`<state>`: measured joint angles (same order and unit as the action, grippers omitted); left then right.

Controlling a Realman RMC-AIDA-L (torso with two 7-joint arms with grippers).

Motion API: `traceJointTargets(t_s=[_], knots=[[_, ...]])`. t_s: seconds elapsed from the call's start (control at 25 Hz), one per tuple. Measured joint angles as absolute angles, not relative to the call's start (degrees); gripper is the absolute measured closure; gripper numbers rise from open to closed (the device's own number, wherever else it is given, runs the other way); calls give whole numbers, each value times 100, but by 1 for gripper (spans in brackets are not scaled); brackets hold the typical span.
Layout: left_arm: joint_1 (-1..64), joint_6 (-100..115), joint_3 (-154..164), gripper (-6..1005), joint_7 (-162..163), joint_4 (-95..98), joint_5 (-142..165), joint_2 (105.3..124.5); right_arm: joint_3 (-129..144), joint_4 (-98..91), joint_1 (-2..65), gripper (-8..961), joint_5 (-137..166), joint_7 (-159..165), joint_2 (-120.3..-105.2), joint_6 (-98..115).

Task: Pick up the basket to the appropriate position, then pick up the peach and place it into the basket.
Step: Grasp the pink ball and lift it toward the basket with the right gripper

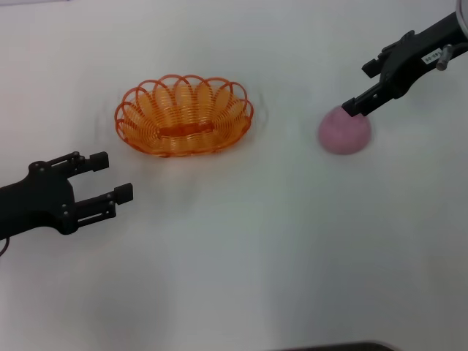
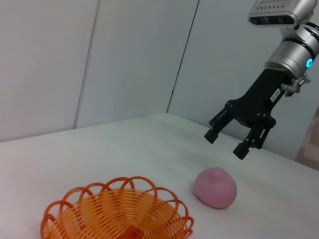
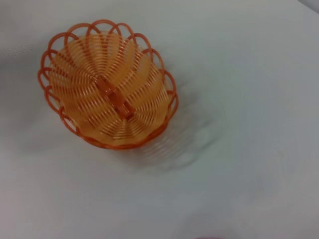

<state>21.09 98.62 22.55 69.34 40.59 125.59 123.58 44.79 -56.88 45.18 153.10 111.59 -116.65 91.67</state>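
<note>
basket: orange wire-loop basket point(image 1: 183, 115), oval with a scalloped looped rim, sits upright on the white desk point(image 1: 241, 248), left of centre in the head view. Nothing inside it. Also seen in the left wrist view point(image 2: 117, 214) and from above in the right wrist view point(image 3: 108, 97).
peach: pink round peach point(image 1: 344, 131) rests on the desk, well apart from the basket on the robot's right side. In the left wrist view point(image 2: 215, 187) it lies just beyond the basket's end and touches nothing.
left hand: left hand point(image 1: 111, 178) hangs low near the desk at the left edge of the head view, near the basket's front-left end but apart from it. Fingers spread wide, nothing between them.
right hand: right hand point(image 1: 355, 108) reaches in from the upper right of the head view, with its tip over the far top edge of the peach. The left wrist view shows it point(image 2: 227, 142) above the fruit with a clear gap, fingers point(image 2: 214, 133) parted and pointing down, nothing gripped.
right wrist view: looks down on the basket; a sliver of pink shows at one edge of the picture, too little to identify.
backdrop: plain grey wall panels point(image 2: 124, 59) behind the desk in the left wrist view.
</note>
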Motion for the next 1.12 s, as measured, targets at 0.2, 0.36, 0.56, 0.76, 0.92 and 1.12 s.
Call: traceJointTargets(t_s=[0.2,0.36,0.56,0.76,0.92,1.12], knots=[[2141,9776,2264,257,6926,3959,12567,12357,4619,-5520,4518,8,15362,11178,-11727,8974],[2177,9735,2270,257,6925,3903,12586,12352,4828,-5200,4518,7,15364,11189,-11730,8721],[2220,9689,2269,257,6915,3820,12590,12346,5187,-4771,4518,7,15368,11270,-11733,8274],[2236,9685,2267,257,6915,3814,12594,12340,5251,-4592,4553,7,15371,11275,-11734,8111],[2236,9688,2267,257,6915,3814,12595,12340,5254,-4583,4567,8,15373,11276,-11733,8109],[2231,9698,2267,257,6917,3814,12595,12340,5256,-4580,4591,8,15441,11305,-11733,8111]])
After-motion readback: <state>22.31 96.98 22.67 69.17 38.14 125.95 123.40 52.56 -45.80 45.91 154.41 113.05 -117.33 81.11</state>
